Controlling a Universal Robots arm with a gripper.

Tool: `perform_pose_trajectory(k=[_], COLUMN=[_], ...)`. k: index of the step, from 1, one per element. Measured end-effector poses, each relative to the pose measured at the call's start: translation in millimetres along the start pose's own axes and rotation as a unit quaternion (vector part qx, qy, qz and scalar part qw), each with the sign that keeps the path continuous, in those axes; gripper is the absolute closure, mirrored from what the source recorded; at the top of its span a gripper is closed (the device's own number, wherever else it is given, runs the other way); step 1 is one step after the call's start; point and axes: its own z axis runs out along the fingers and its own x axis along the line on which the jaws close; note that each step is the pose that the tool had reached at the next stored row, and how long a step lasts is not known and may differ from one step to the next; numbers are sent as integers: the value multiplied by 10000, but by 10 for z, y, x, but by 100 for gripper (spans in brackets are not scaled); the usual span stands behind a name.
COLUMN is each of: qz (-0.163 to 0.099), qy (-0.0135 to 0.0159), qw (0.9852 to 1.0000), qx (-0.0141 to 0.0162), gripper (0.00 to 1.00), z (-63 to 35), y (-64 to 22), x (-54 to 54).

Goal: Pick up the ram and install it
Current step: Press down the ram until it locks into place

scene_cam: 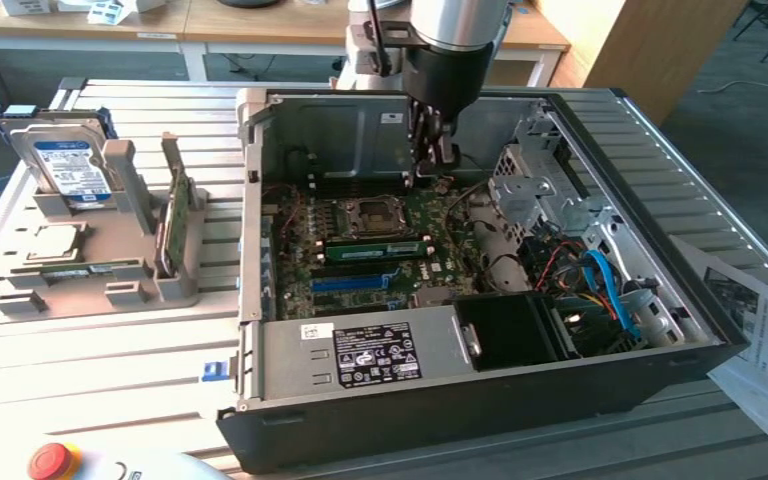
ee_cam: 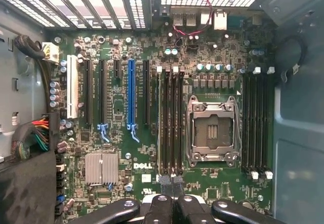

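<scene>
In the exterior view, the arm comes down from the top centre of the frame into the open computer case (scene_cam: 491,410), which lies on its side on a slatted table (scene_cam: 91,350). The gripper (scene_cam: 431,165) hangs over the upper edge of the motherboard (scene_cam: 357,290), above the CPU socket (scene_cam: 361,212) in the frame. Its fingers are clenched together with nothing between them.

The ram (scene_cam: 375,250) is in the middle of the frame, a green stick with a white label set along the memory slots just below the CPU socket. It is apart from the gripper, with the socket between them.

At the lower centre of the case lies the power supply (scene_cam: 357,352). On the left of the frame, a grey holder (scene_cam: 131,255) carries a hard drive (scene_cam: 67,165) standing upright and a broader green card (scene_cam: 175,215) on edge. A red button (scene_cam: 53,460) sits at the lower left corner, and printed sheets (scene_cam: 758,320) lie at the right edge.

The wrist view looks straight down on the motherboard (ee_cam: 126,148), showing the closed gripper (ee_cam: 171,181), the CPU socket (ee_cam: 211,129) and a blue expansion slot (ee_cam: 131,92).
</scene>
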Motion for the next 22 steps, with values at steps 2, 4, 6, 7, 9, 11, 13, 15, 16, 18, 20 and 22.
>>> perform_pose_trajectory(k=[2,4,6,7,9,11,13,15,16,18,20,22], qz=[0,0,0,0,0,0,0,0,0,0,0,0], qy=[0,0,0,-1,0,0,0,0,0,0,0,0], qw=[10000,10000,10000,10000,10000,10000,10000,10000,10000,10000,10000,10000], qx=[0,0,0,0,0,0,0,0,0,0,0,0], gripper=[90,90,90,90,90,90,90,90,90,90,90,90], z=[19,40,65,78,104,129,155,178,191,215,242,270], y=[0,1,1,2,2,3,4,4,5,6,7,8], x=[0,1,1,2,3,3,4,4,5,5,6,7])
